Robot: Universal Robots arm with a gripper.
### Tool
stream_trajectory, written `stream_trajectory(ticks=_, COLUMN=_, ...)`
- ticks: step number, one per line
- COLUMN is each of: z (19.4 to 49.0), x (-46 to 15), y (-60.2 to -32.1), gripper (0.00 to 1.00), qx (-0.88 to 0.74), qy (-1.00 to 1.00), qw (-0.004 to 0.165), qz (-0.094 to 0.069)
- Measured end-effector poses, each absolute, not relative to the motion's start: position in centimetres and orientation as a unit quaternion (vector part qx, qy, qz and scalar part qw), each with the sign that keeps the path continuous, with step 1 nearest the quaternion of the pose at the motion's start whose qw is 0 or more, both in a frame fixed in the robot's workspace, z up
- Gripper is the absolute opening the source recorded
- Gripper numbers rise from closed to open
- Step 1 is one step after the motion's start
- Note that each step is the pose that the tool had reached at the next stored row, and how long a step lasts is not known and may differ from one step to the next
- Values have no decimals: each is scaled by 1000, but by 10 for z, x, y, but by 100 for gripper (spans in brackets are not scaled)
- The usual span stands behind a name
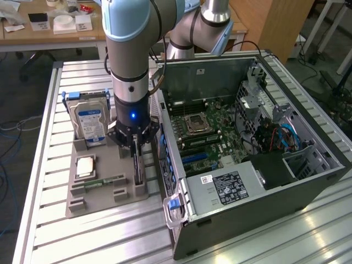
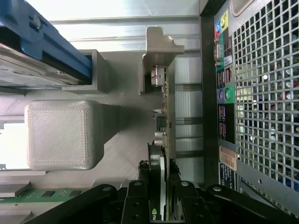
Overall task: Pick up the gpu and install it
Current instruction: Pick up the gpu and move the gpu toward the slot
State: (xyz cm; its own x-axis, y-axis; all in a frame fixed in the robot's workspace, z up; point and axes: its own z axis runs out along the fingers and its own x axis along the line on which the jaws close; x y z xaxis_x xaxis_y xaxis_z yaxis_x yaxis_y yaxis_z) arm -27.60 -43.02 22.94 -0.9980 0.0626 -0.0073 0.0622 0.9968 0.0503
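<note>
The gpu [image 1: 137,170] stands on its long edge in a slot of the grey holder [image 1: 104,195], on the side nearest the computer case. In the wrist view the gpu [image 2: 164,116] shows edge-on, a thin board with small parts, its far end carrying a metal bracket [image 2: 159,46]. My gripper [image 1: 136,147] comes straight down on the card's top edge. Its black fingers [image 2: 145,186] press the card from both sides, so the gripper [image 2: 161,184] is shut on it.
The open computer case [image 1: 264,181] lies at the exterior view's right, motherboard [image 1: 203,137] exposed, its rear grille [image 2: 261,93] close beside the card. The holder also carries a silver hard drive [image 1: 91,124], a CPU [image 1: 85,165] and a green RAM stick [image 1: 102,181].
</note>
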Motion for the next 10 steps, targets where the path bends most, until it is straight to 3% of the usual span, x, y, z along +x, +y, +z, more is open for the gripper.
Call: stream_trajectory(ticks=10, z=229, x=-281, y=-430, gripper=27, qx=15, qy=1000, qw=4, qz=25)
